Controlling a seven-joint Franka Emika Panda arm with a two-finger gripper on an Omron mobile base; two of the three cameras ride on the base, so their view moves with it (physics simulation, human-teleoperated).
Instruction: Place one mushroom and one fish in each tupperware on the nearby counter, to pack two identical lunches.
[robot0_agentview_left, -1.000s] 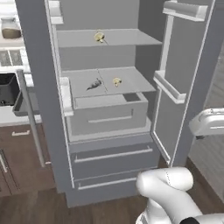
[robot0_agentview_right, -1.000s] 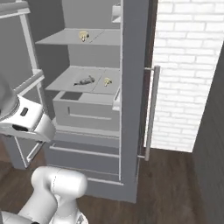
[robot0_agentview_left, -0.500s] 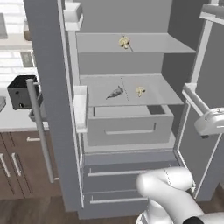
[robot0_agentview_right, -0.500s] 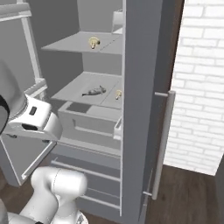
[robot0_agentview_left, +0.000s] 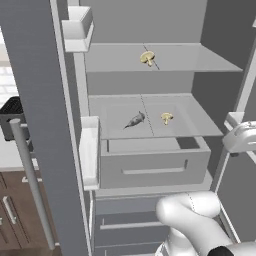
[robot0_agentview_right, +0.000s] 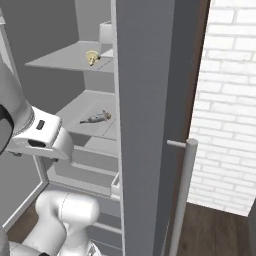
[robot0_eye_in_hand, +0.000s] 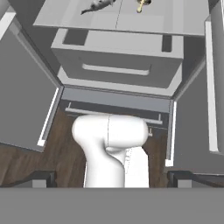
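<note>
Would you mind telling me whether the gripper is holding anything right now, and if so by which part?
Nothing is held. The gripper is open and well back from the fridge; the fish and both mushrooms lie untouched on the shelves.

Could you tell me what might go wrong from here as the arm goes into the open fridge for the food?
The fish and a mushroom lie close together on the middle shelf, so reaching for one may knock the other. The open gripper must also clear the drawer below it.
</note>
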